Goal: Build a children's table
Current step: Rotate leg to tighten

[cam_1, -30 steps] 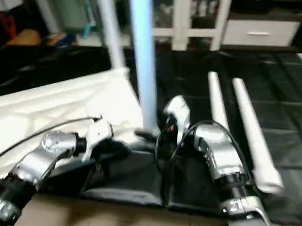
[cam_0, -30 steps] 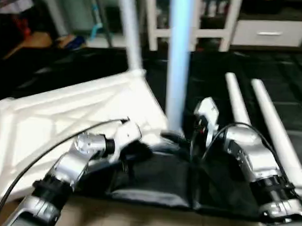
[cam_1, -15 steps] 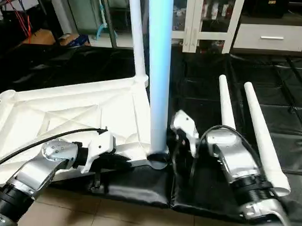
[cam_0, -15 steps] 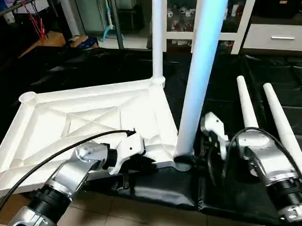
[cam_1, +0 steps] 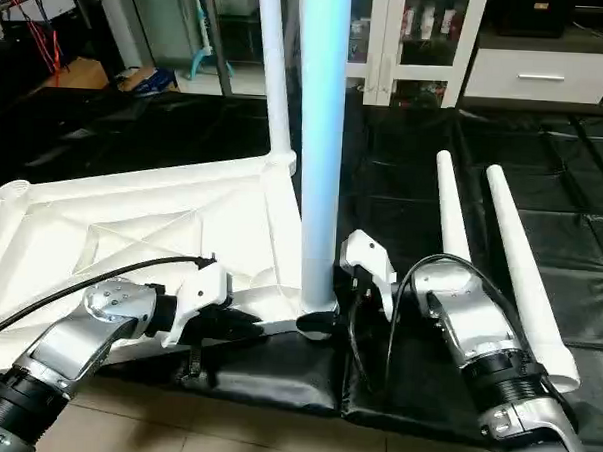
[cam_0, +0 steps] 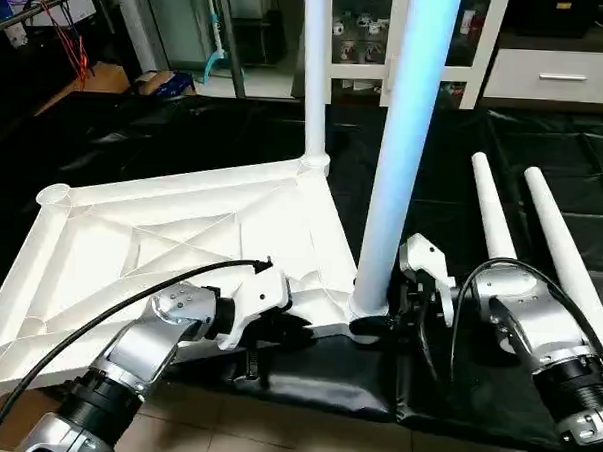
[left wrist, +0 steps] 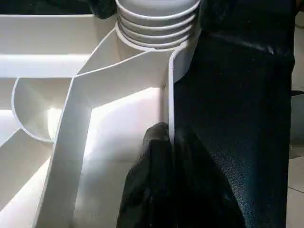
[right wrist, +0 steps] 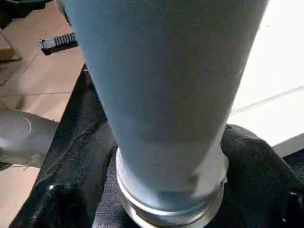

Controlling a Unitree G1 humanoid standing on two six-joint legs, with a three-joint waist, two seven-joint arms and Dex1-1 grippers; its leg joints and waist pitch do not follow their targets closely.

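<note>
At near corner socket (cam_0: pixel 365 324) of upturned tabletop (cam_0: pixel 161 240) on black mat: leg (cam_0: pixel 399 160) upright, seated. Right gripper (cam_0: pixel 403 309), half a second ago open around the leg, now narrowing around its base. Left gripper (left wrist: pixel 161 156) clenched on tabletop rim. Far leg (cam_0: pixel 315 76) fitted; two spare legs (cam_0: pixel 526 236) lying on mat, right.

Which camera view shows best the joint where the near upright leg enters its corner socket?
The right wrist view: the leg's base meets the socket ring close up. The left wrist view shows the ribbed socket from the tabletop side. The eye views show the whole joint small, between both grippers.
</note>
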